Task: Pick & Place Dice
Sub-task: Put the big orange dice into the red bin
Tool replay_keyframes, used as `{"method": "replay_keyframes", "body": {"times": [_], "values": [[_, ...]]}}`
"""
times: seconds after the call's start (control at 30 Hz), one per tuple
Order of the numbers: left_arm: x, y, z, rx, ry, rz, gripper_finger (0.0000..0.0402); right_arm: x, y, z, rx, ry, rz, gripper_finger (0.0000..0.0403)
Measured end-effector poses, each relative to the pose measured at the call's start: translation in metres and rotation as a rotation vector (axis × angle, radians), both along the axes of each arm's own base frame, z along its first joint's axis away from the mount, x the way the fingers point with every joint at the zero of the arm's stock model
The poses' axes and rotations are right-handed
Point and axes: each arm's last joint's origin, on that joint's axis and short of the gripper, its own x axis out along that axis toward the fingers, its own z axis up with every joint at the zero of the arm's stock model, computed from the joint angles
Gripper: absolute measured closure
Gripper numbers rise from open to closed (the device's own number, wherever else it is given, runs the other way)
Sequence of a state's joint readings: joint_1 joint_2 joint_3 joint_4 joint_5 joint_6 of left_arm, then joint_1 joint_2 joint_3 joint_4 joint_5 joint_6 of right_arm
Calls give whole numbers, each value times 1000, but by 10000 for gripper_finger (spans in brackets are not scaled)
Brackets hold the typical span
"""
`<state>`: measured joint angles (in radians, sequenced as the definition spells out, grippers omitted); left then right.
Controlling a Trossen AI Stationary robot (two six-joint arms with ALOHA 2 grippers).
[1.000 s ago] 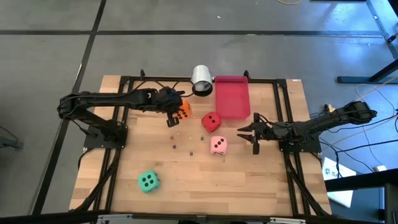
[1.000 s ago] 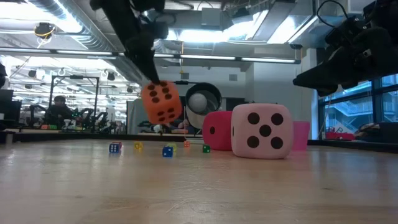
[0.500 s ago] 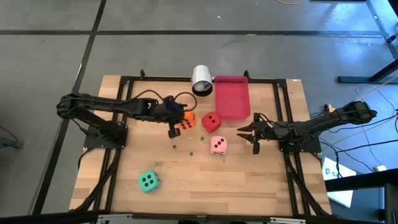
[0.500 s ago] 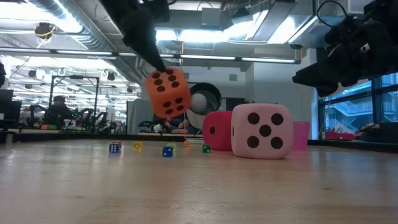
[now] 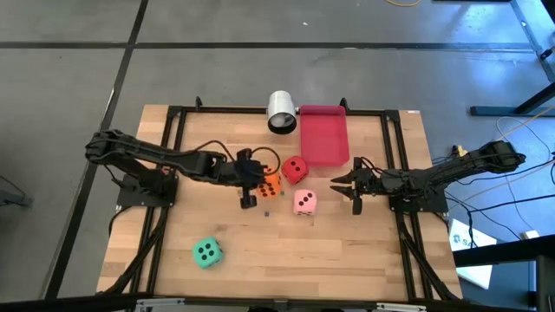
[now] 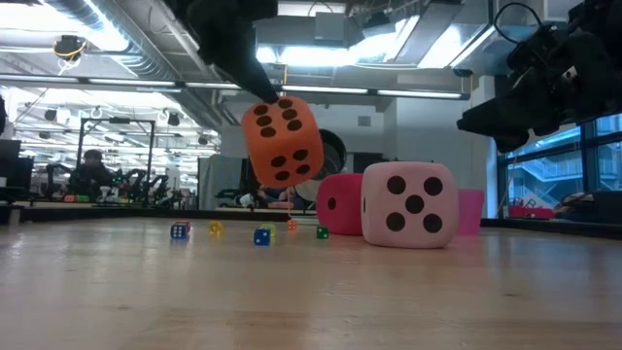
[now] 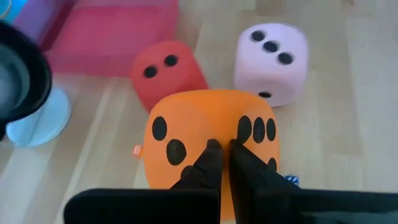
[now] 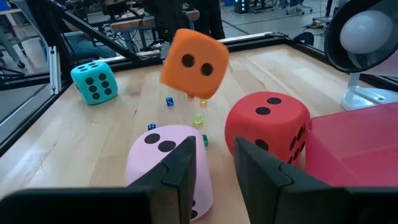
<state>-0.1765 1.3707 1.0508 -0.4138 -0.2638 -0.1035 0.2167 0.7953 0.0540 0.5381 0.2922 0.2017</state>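
High view: left pincer point(image 5: 252, 185) clamped on orange die point(image 5: 268, 185), beside red die point(image 5: 295, 170); right pincer point(image 5: 346, 185) parted, empty, near pink die point(image 5: 304, 202). Green die point(image 5: 206, 252) well apart on wooden table point(image 5: 347, 251). Low view: orange die lifted off table.

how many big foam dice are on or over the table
4: the orange die held above the table in the left hand, the red die by the tray, the pink die beside it, the green die alone near the front.

No legible text or labels.
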Motion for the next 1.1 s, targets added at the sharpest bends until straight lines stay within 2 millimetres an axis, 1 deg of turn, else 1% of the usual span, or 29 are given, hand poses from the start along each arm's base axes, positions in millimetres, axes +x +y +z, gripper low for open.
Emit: {"method": "replay_keyframes", "body": {"times": [0.2,0.47,0.57,0.67,0.9,1.1], "values": [[8,-18,-7,-14,-26,-46,400,0,0,0,3,-1,-6,294],[20,-32,-21,-53,-18,-90,400,0,0,0,24,-2,-12,294],[25,-34,-29,-75,-4,-104,401,0,0,0,24,-2,-11,294],[28,-34,-32,-82,-1,-110,401,0,0,0,24,-2,-11,294],[28,-34,-32,-80,-7,-107,401,0,0,0,24,-2,-11,294],[30,-32,-27,8,-35,-81,400,0,0,0,24,-4,-11,294]]}}
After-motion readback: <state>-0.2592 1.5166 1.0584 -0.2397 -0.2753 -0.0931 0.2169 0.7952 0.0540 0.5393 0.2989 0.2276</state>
